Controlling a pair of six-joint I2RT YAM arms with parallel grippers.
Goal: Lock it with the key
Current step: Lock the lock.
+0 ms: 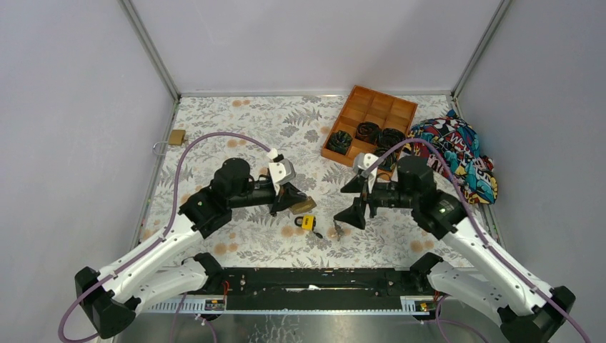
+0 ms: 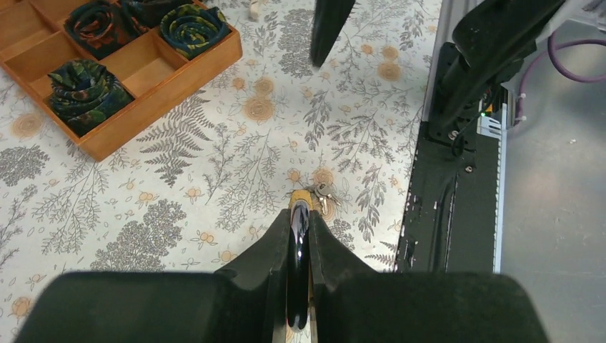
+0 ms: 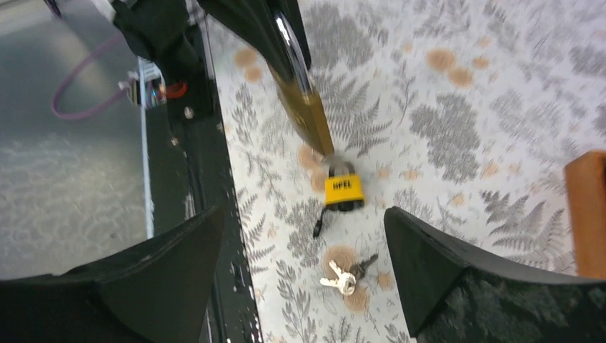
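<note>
My left gripper (image 1: 295, 199) is shut on the chrome shackle of a brass padlock (image 2: 299, 239), which hangs tilted high above the cloth; its brass body (image 3: 306, 118) shows in the right wrist view. A small yellow padlock (image 3: 341, 189) lies right below it, also seen from above as the yellow padlock (image 1: 306, 222). A bunch of keys (image 3: 343, 277) lies loose on the table, the same keys (image 2: 323, 194) showing just beyond the left fingertips. My right gripper (image 3: 304, 271) stands wide open over the keys, touching nothing.
A wooden compartment tray (image 1: 400, 114) with dark rolled items sits at the back right, beside a colourful cloth (image 1: 461, 153). Another brass padlock (image 1: 174, 138) lies at the far left edge. The black rail (image 1: 307, 279) runs along the near edge.
</note>
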